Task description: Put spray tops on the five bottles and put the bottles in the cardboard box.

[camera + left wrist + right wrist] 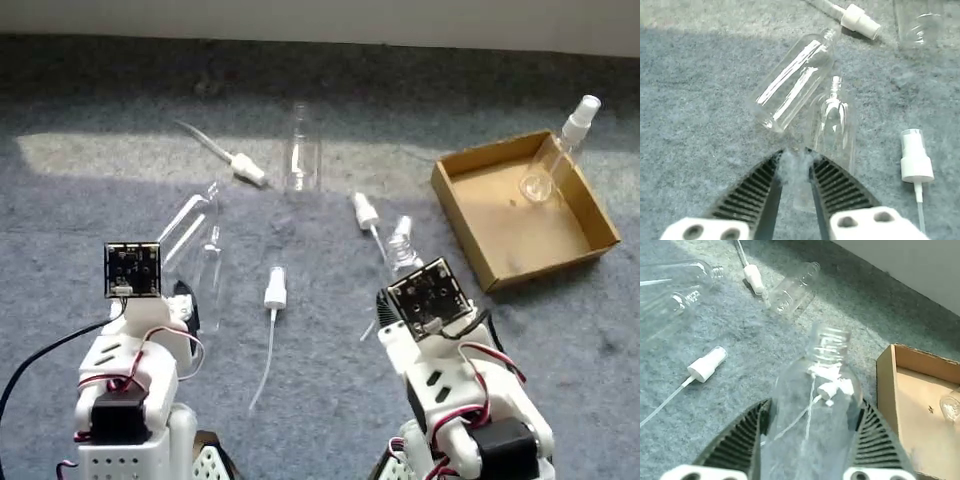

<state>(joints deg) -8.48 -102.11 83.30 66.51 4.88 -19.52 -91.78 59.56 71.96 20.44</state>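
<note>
My right gripper (812, 410) is shut on a clear bottle (815, 405) with an open neck; in the high view this bottle (402, 245) stands left of the cardboard box (462, 228). A capped bottle (558, 152) leans in the box's far corner. My left gripper (794, 152) is narrowly open over the base of a lying bottle (832, 117), with a second lying bottle (792, 82) beside it. Another bottle (300, 152) rests at the back centre. Four loose spray tops lie on the carpet: one (275, 290) between the arms, two (365, 210) by the held bottle, and one (245, 168) at the back.
Grey carpet covers the table. A pale wall edge (320, 20) runs along the back. The long thin tubes of the spray tops (265, 355) trail across the carpet between the arms.
</note>
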